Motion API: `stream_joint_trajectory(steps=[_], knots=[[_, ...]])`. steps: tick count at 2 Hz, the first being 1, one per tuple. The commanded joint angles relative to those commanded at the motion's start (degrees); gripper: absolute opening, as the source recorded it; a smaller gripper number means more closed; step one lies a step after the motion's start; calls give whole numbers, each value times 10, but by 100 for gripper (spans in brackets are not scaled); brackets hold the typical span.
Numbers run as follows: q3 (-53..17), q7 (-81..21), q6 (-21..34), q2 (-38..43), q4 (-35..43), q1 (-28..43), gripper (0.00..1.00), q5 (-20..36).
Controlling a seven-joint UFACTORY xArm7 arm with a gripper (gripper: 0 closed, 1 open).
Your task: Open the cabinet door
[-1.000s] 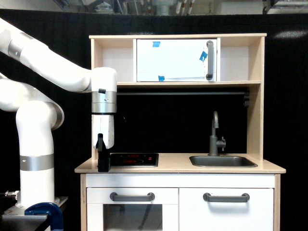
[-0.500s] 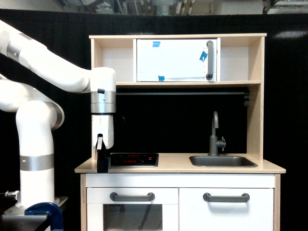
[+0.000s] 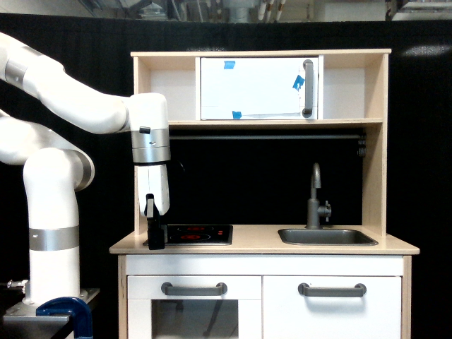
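The exterior view faces a wooden toy kitchen against a black backdrop, with one white robot arm (image 3: 78, 106) reaching in from this view's left. The arm's dark gripper (image 3: 155, 236) points straight down and hangs at the worktop's left end, its tip level with the hob (image 3: 195, 234) and just beside it; whether it touches the counter (image 3: 261, 245) is unclear. The gripper is seen edge-on as a single dark shape, so I cannot tell whether its fingers are apart or together, and it appears to hold nothing. The cabinet door (image 3: 333, 311) is the plain white panel at the lower right, below the sink (image 3: 326, 236), closed flush, and well apart from the gripper. Its one horizontal grey bar handle (image 3: 332, 289) sits near its top edge. The door looks like a light, stiff board on hinges, likely to swing with little force; the bar is smooth and rigid, and the sensible hold is across the bar's middle, pulling outward. Counted: three doors in all, namely this one, a glass-fronted oven door (image 3: 193, 311) to its left with a similar grey bar, and an upper white door (image 3: 258, 88) with a vertical handle and three bits of blue tape. There is one tap (image 3: 316, 198), one sink, one hob and one arm.
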Motion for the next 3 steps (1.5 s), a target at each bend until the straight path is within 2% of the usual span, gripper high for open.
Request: stream_joint_trajectory(steps=[1,2,3], knots=[[-67,-67,-50,109,58,-6,100,1],[-150,-198,-102,265,164,55,100,48],[-174,-244,-119,378,269,118,100,143]])
